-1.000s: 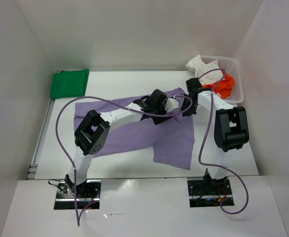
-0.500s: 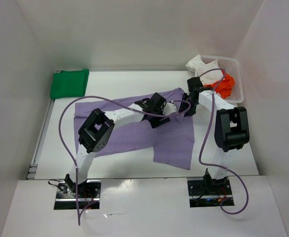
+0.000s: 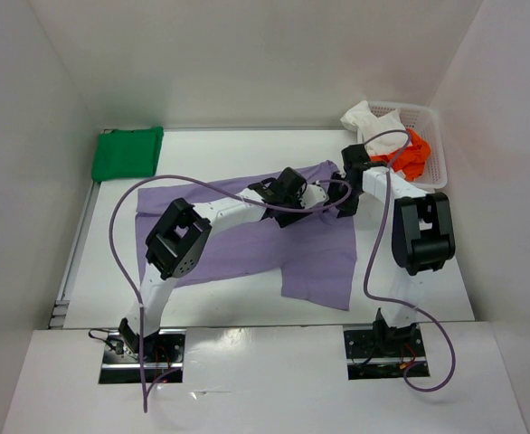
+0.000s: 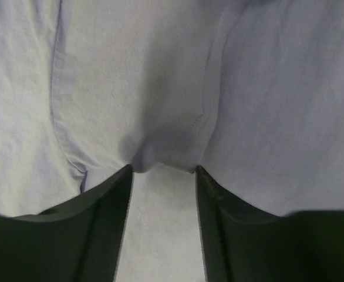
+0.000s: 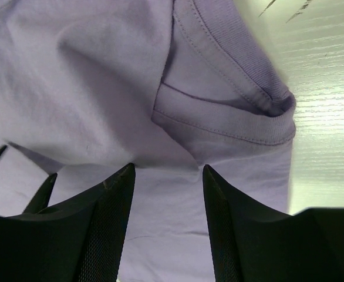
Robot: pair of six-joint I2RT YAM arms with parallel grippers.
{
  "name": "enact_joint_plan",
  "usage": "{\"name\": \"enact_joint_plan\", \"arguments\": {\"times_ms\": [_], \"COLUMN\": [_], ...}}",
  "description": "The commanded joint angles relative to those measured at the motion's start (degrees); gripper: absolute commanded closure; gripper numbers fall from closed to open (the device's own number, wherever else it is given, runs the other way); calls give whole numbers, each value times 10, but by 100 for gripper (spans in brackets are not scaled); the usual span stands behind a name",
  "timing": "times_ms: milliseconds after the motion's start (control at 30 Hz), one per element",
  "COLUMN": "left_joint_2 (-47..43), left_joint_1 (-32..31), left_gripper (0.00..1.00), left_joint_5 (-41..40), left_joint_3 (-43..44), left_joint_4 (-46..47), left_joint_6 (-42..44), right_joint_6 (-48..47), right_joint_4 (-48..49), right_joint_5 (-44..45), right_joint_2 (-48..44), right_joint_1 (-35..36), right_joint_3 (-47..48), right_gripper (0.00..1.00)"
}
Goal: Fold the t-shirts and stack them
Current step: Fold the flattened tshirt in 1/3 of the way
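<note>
Both grippers changed: right gripper point(image 5: 167, 170) now parted over lavender t-shirt point(image 3: 324, 262), left gripper point(image 4: 163, 170) narrower, perhaps pinching.

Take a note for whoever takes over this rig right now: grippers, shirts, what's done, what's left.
Left gripper: jaws apart, tips on the lavender t-shirt, cloth puckering between them.
Right gripper: open, by its collar.
That shirt lies spread out mid-table.
Done: green t-shirt folded, far left corner.
In the mesh basket: white t-shirt, orange-red t-shirt.
Left: fold those three, stack all four.
</note>
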Motion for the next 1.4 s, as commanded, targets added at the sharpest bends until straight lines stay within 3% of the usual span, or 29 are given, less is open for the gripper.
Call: {"name": "enact_joint_plan", "arguments": {"times_ms": [0, 100, 267, 333, 433, 467, 533, 633, 767, 800, 833, 867, 933, 1167, 1233, 1267, 1367], "left_joint_2": [12, 17, 29, 35, 35, 35, 35, 35, 19, 12, 7, 7, 2, 2, 2, 2, 2], "left_joint_1": [-2, -2, -2, -2, -2, -2, -2, -2, 11, 16, 16, 16, 16, 16, 16, 16, 16], "left_gripper": [42, 30, 31, 37, 53, 68, 80, 99, 100, 100, 100, 100, 100, 100, 100, 100, 100], "left_joint_5": [16, 39, 40, 33, 33, 33, 33, 21, 4, 4, 4, 4, 10, 16, 16, 16, 16], "left_joint_3": [27, 38, 49, 49, 49, 49, 49, 49, 54, 54, 54, 60, 65, 71, 71, 71, 71], "left_joint_4": [5, -6, -12, -12, -17, -17, -17, -17, -12, -12, -12, -18, -24, -29, -34, -34, -34], "left_joint_6": [-10, -10, -10, -10, -10, -10, -10, -10, -10, -10, -10, -4, -4, 1, 1, 1, 1], "right_joint_6": [-2, -2, -2, -2, -2, -2, -2, -2, -8, -14, -14, -20, -20, -20, -20, -20, -20], "right_joint_4": [21, 27, 27, 27, 27, 27, 27, 21, 2, 2, 2, 2, 8, 24, 29, 29, 35], "right_joint_5": [-1, 4, 9, 4, 4, 4, 4, 4, 21, 22, 29, 29, 29, 16, 10, 10, -3], "right_joint_2": [11, 11, 17, 22, 22, 22, 22, 22, 11, 5, -1, -2, -2, 27, 38, 38, 44], "right_joint_1": [-1, -1, -1, -1, -1, -1, -1, -1, -1, -1, -1, -1, -1, -1, -1, -1, -1], "right_joint_3": [-11, -11, -11, -11, -11, -11, -11, 1, 7, 7, 1, 1, -6, -6, -6, -1, -1], "right_gripper": [45, 45, 56, 67, 86, 91, 100, 100, 100, 90, 58, 51, 47, 48, 56, 66, 82]}}
